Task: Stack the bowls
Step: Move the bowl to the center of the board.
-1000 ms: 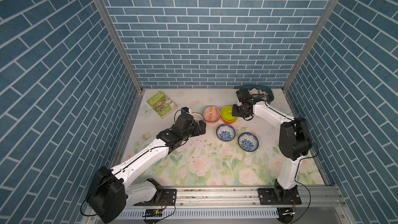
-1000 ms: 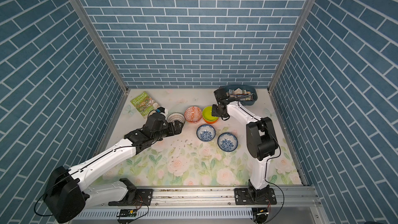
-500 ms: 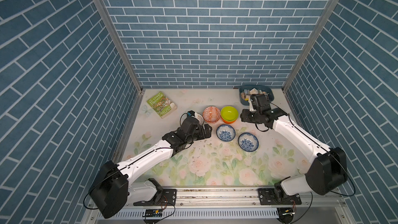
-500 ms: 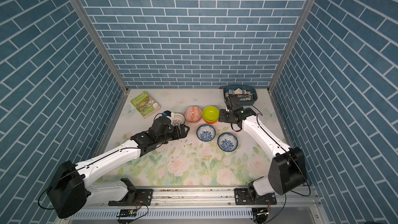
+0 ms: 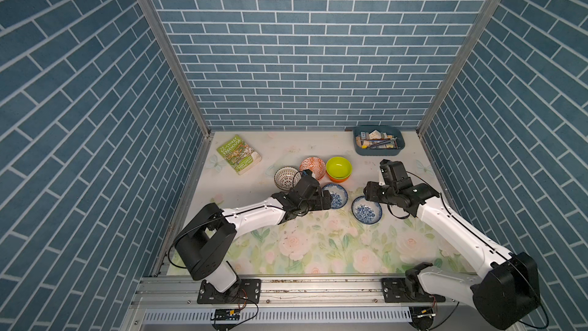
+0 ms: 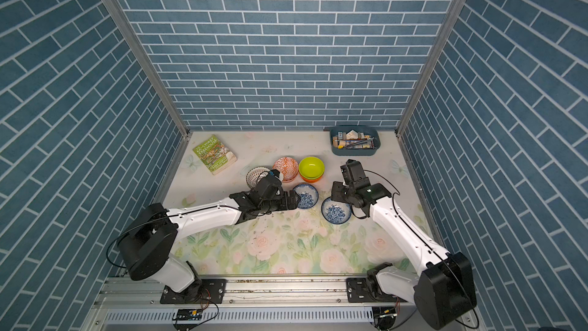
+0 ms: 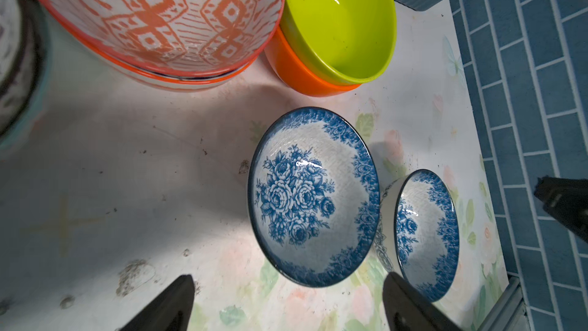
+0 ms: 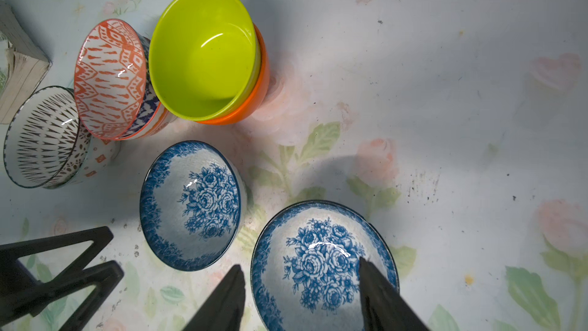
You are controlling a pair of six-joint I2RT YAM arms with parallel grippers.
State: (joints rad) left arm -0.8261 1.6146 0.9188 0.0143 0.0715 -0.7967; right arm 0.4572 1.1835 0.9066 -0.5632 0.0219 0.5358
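Left tool (image 7: 288, 277): jaws wide apart, holding nothing. Left floral bowl (image 7: 313, 195) sits upright on the counter (image 5: 286, 249) just ahead of the fingertips, roughly centred on the gap. No contact visible.

Right tool (image 8: 299, 262): jaws partly apart, nothing clamped. It hangs over the near rim of the right floral bowl (image 8: 318, 249), with one finger (image 8: 229, 297) outside the rim and the other over the inside. Can't tell if it's touching.

The two floral bowls sit side by side, close together, mid-counter.

Behind them:
- lime green bowl (image 5: 339, 165) nested in orange bowl (image 5: 339, 180)
- orange-and-white bowl (image 5: 312, 165) stacked on another bowl
- black-and-white bowl (image 5: 286, 178) nested in a patterned one, leftmost

Book (image 5: 238, 154) and tray (image 5: 378, 140) are at the back, well apart from both tools.
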